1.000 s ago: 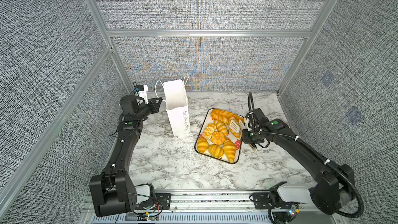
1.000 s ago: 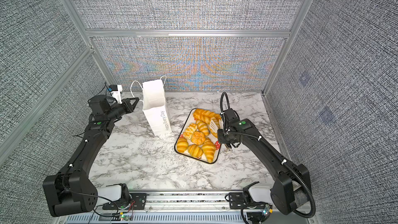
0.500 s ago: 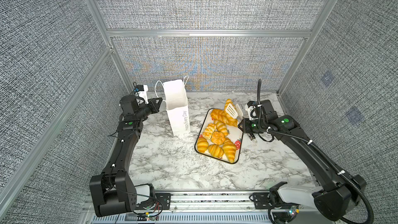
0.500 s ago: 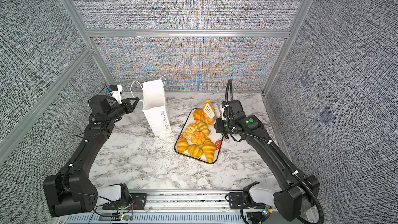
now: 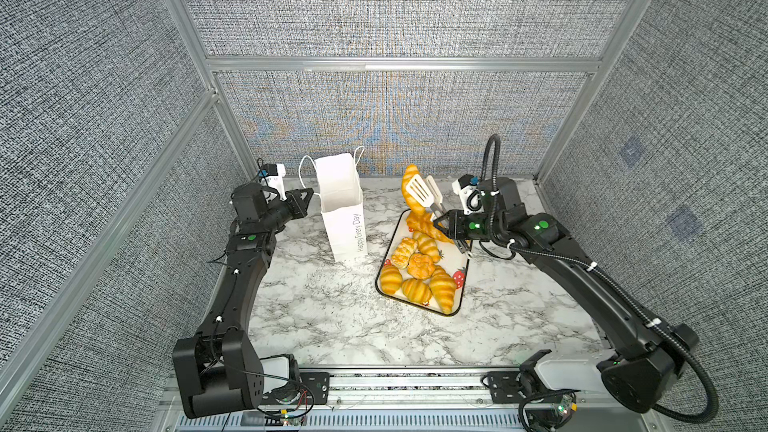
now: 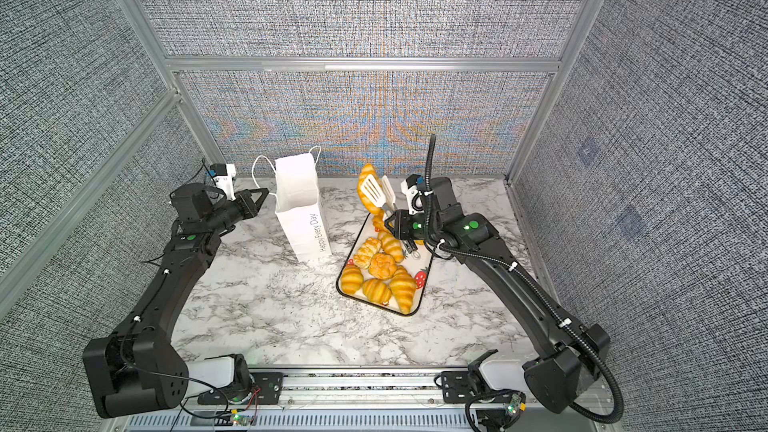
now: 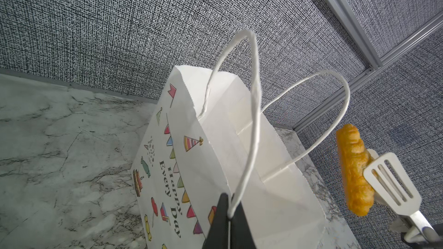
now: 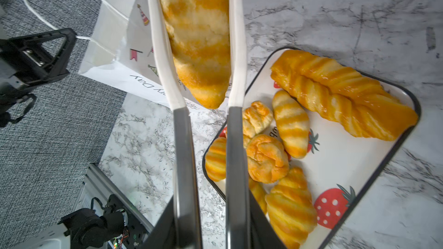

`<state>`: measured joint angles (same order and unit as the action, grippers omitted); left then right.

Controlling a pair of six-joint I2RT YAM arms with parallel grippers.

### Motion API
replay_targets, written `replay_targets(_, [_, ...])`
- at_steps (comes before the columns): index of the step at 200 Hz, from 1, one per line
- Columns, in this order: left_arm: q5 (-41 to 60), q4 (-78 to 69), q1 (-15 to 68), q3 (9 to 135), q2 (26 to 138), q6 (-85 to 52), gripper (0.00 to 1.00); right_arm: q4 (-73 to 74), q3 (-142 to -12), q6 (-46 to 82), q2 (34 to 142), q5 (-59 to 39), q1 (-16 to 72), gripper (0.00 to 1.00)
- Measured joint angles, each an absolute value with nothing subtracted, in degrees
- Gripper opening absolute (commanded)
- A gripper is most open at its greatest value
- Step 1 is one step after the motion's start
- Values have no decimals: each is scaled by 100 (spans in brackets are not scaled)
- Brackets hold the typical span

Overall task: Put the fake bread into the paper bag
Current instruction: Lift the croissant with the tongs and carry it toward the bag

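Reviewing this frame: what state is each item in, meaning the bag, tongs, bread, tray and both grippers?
paper bag: upright, mouth open.
bag handle: pinched at its loop.
left gripper: shut on the bag handle.
right gripper: shut on the tongs.
tongs: clamped on one bread piece, raised above the tray.
held bread: in the air, not yet in the bag.
tray: flat on the table.
rest of the bread: lying on the tray.

Paper bag upright, open; fake bread beside (one aloft).

On a marble tabletop ringed by grey woven panels, white slotted tongs hang over the 12 o'clock end of a strawberry-print tray.
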<state>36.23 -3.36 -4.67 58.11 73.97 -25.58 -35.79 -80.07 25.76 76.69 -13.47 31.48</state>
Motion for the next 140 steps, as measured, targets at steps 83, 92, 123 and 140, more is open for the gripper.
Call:
replay_targets(83, [3662,-342,-469,5782,7397,-2593,0,-3087,-9262,2550,8580,-1619,3992,34])
replay_targets(92, [3662,-342,-469,5782,7397,-2593,0,-3063,-9369,2530,8672,-1634,4058,34])
replay_targets(123, [3662,-344,-469,5782,7397,-2593,0,-3057,-9741,2504,9004,-1678,4217,34])
replay_targets(140, [3662,-344,-469,5782,7397,-2593,0,-3052,-9977,2495,9229,-1712,4294,34])
